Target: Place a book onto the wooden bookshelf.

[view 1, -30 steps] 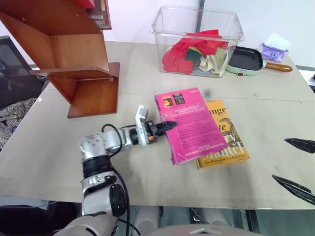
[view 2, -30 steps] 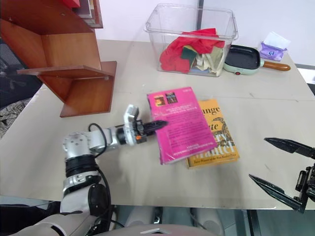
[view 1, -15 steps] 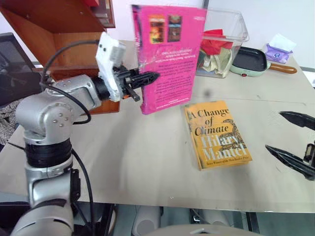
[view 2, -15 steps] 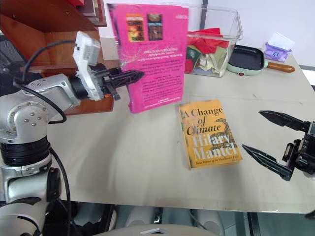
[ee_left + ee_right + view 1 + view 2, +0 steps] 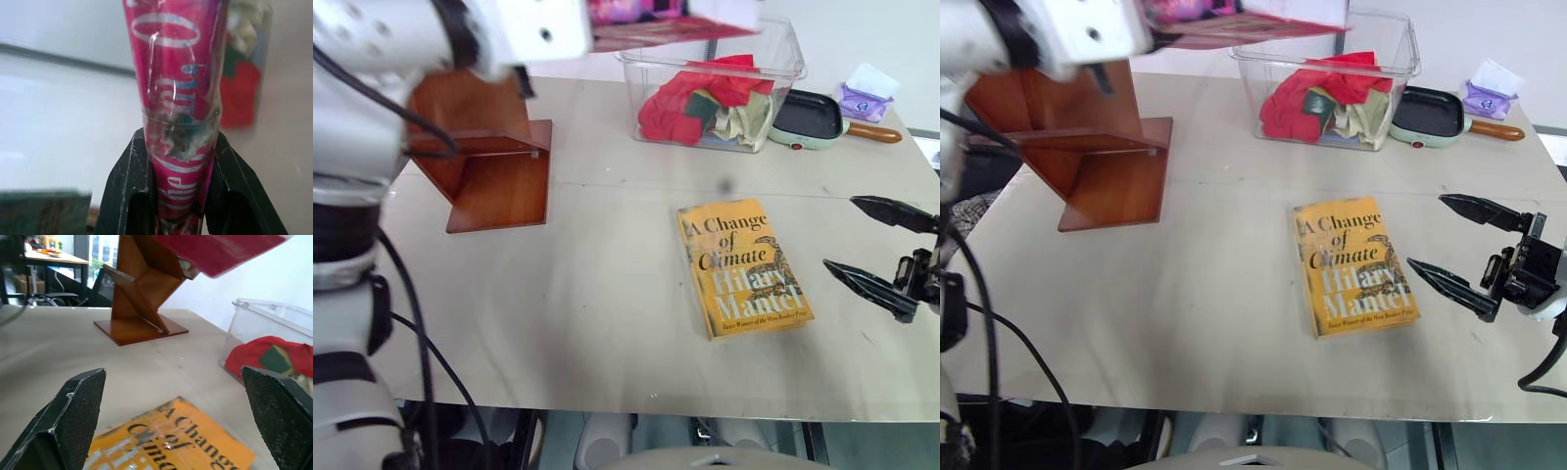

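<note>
One book (image 5: 178,98), pink, clamped in left gripper (image 5: 178,147), raised at 12 o'clock above table (image 5: 587,294). You carry it toward 10 o'clock to wooden bookshelf (image 5: 494,166), level spine with ledge, slide in, then release. Right gripper (image 5: 1474,250) spread, empty, 3 o'clock beside yellow book (image 5: 744,264).

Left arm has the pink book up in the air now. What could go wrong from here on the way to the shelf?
1. The left gripper pinches the pink book near one edge only, so it may swing or slip out.
2. The book hangs high beside the clear bin and could clip its rim while turning toward the wooden bookshelf.
3. The shelf's boards are slanted, so the book may slide off if released badly.
</note>
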